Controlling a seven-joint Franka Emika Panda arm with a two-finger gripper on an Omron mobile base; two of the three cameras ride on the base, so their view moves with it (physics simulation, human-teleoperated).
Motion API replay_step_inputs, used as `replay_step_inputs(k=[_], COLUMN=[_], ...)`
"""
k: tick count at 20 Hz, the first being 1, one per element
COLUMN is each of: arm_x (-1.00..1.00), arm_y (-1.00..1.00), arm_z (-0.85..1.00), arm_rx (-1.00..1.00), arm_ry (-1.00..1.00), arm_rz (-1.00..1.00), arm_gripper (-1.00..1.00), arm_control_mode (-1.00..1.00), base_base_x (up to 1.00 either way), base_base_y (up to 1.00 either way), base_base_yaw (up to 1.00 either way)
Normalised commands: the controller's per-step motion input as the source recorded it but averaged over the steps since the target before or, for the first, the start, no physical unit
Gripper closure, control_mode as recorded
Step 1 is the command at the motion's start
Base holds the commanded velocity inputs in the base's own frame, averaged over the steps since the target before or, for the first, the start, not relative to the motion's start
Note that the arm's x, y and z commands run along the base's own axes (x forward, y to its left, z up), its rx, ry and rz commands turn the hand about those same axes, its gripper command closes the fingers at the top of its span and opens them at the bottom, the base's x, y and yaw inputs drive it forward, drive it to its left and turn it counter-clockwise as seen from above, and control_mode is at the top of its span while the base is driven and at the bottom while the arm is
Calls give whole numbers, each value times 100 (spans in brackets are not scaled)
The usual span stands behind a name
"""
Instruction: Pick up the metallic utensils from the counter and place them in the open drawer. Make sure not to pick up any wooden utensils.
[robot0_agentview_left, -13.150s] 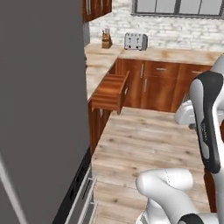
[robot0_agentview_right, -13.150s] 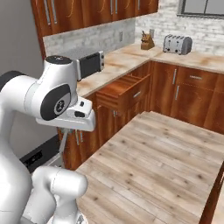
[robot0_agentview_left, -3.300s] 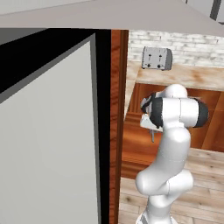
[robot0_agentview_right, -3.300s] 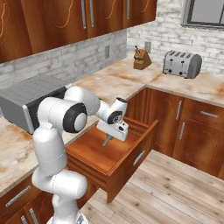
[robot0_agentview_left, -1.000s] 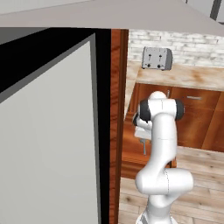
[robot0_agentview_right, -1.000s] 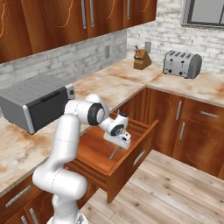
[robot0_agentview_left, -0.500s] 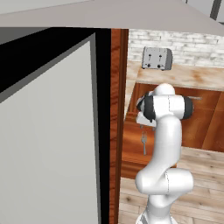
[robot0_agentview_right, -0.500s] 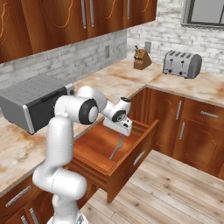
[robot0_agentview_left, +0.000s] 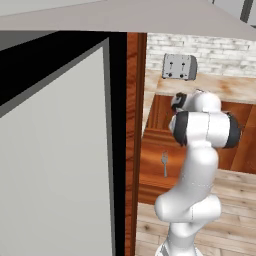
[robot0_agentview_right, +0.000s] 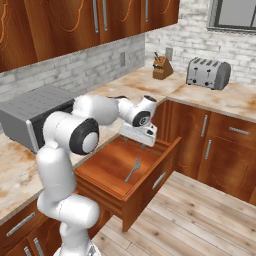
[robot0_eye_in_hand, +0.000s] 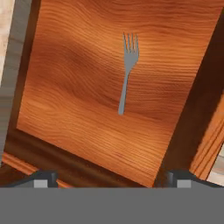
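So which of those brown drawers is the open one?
The reddish-brown wooden drawer pulled out below the white robot's tool. It sticks out into the room with a small silver fork lying inside; the other drawer fronts sit flush, shut.

No readable text or labels.

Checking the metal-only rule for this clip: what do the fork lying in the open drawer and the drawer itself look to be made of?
The fork: probably metal, judging by its even, matte silver-grey colour with no grain, thin handle and slim tines. The open drawer: wood, or a wood-look finish, with a reddish-brown floor showing wavy grain lines and a smooth, slightly glossy surface. Its bar handle looks silver, likely metal.
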Motion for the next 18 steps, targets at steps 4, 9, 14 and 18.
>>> replay_step_inputs(k=[4,9,14,18], arm_x=[-100,-100,-100,-99], arm_y=[-16,0,0,18], arm_z=[100,80,48,29], arm_rx=[0,0,-1,-10], arm_ry=[-18,-32,-30,-10], arm_rz=[8,4,0,-4], arm_gripper=[-100,-100,-100,-100], arm_control_mode=[-100,-100,-100,-100], base_base_x=[0,0,0,0], base_base_y=[0,0,0,0], base_base_yaw=[0,0,0,0])
